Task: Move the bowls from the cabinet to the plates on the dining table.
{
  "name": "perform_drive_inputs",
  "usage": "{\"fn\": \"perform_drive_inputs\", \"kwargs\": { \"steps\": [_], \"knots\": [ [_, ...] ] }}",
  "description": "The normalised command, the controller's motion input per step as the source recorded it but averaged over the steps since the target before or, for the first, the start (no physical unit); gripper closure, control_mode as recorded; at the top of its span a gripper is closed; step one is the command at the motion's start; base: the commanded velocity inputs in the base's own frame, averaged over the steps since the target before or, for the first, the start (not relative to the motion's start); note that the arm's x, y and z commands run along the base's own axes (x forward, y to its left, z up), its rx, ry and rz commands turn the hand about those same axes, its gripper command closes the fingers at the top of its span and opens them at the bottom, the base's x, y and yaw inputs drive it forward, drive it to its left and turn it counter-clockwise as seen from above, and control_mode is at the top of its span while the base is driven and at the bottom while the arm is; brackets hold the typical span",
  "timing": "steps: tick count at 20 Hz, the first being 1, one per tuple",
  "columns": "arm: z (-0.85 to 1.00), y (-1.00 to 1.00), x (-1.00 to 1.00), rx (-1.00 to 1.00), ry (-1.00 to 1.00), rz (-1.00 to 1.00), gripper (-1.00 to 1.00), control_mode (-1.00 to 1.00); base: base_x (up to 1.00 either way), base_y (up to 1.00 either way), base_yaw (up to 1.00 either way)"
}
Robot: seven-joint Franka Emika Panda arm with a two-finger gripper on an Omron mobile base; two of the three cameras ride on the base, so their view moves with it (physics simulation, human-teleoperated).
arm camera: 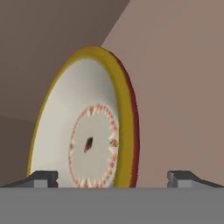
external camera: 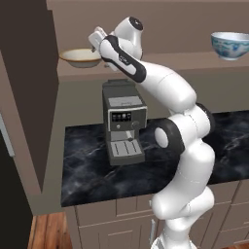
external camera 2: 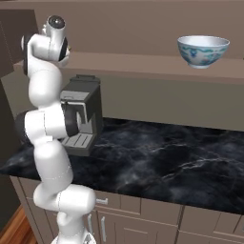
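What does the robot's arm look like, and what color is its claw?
The arm is made of smooth, rounded white sections joined by dark black bands and caps at the joints, with a round dark cap on top. Its claw ends in two small dark grey fingertips with blocky, squared ends. No loose cables show.

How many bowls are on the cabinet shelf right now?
2. The cream bowl sits at the shelf's left end, right by the hand, between the open fingers in the hand view. The blue-patterned bowl sits further right on the shelf. Neither is lifted yet.
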Motion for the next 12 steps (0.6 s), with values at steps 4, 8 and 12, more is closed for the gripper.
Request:
{"fn": "perform_drive_inputs", "kwargs": {
  "steps": [4, 8, 12],
  "knots": [
    [-0.62, 0.20, 0.42, 0.00, 0.07, 0.00, -1.00, -1.00, 0.00, 0.00, 0.00],
    [-0.62, 0.20, 0.30, 0.00, 0.04, 0.00, 1.00, -1.00, 0.00, 0.00, 0.00],
    [-0.62, 0.17, 0.19, 0.00, 0.02, 0.00, 1.00, -1.00, 0.00, 0.00, 0.00]
  ]
}}
